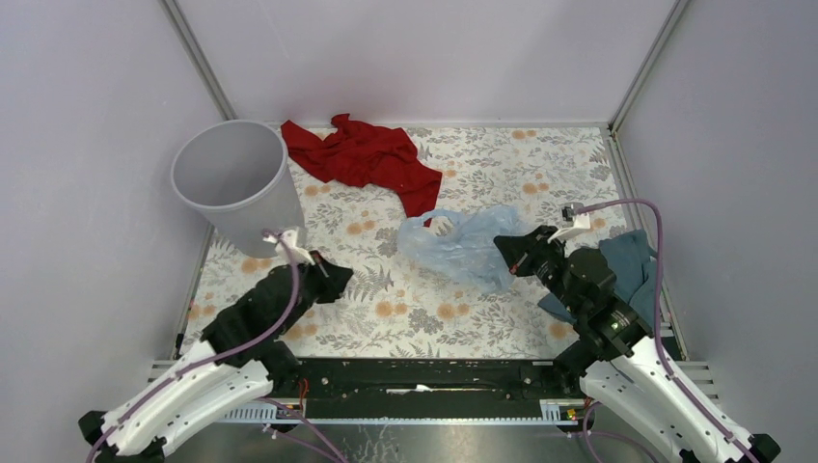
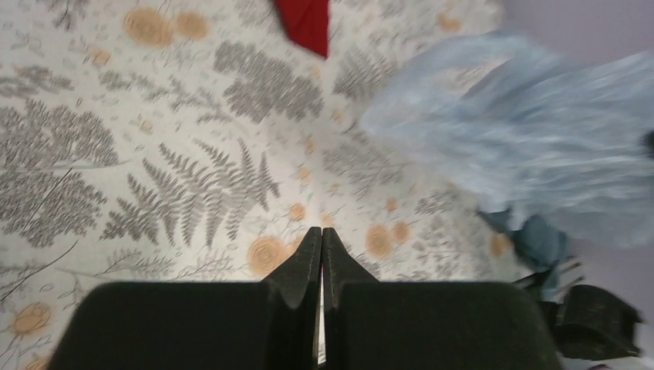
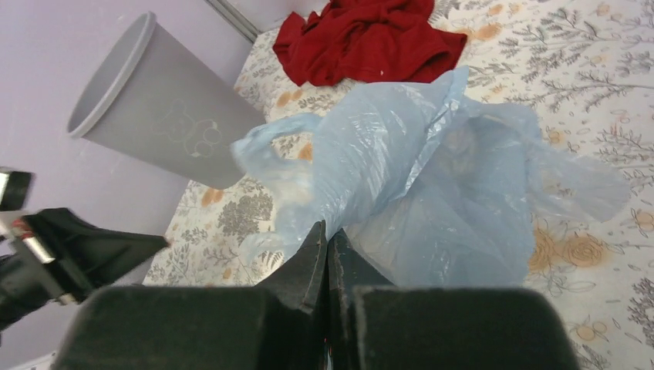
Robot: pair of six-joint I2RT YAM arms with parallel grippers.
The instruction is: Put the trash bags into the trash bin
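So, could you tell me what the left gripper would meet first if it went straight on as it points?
Probably the floral table cover just ahead of the left gripper. The red cloth lies farther along, though depth is unclear.

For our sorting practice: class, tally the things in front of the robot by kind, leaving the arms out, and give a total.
Cloths: 2 (red cloth, teal-blue cloth)
Plastic bags: 1 (pale blue bag)
Bins: 1 (grey bin)
Total: 4
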